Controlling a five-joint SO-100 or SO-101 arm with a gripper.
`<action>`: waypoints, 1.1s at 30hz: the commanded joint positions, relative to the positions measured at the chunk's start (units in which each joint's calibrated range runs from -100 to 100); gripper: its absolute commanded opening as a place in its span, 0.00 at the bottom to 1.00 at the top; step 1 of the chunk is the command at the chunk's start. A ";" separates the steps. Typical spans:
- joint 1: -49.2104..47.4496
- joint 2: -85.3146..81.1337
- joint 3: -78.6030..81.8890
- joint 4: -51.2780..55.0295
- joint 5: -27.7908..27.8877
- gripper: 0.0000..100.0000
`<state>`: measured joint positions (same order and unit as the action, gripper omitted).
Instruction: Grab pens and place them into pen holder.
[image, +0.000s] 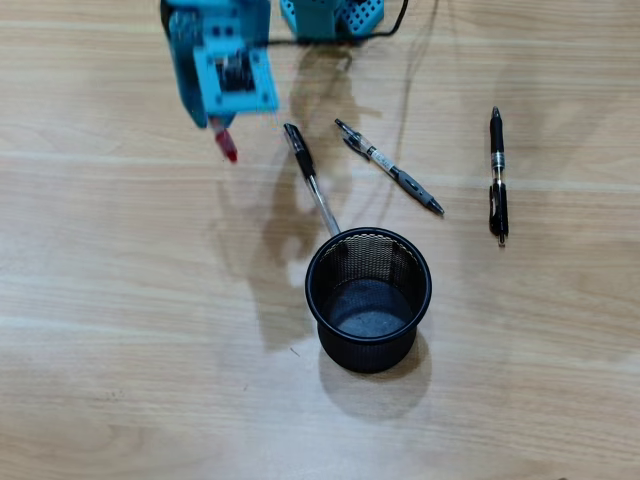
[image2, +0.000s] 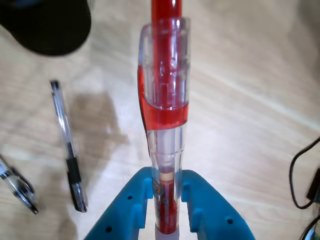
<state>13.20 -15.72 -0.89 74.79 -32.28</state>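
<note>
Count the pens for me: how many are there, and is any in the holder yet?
4. Red pen clamped in the tool; three on the table: one touching the holder, one beside it, one far right. Holder empty.

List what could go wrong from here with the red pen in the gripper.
1. The gripper pinches the red pen near one end, so most of it sticks out; it could pivot or slip on the way.
2. The holder is some way off, and the long free end might strike its rim instead of dropping in.
3. A black pen lies right against the holder; a low approach could knock it.
</note>
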 joint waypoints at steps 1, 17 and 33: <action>-5.47 -10.31 -1.38 -0.67 -4.48 0.02; -27.05 -1.73 -1.83 -40.31 -15.79 0.02; -27.97 18.22 1.79 -62.18 -18.14 0.02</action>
<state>-14.63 1.02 0.27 15.58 -50.22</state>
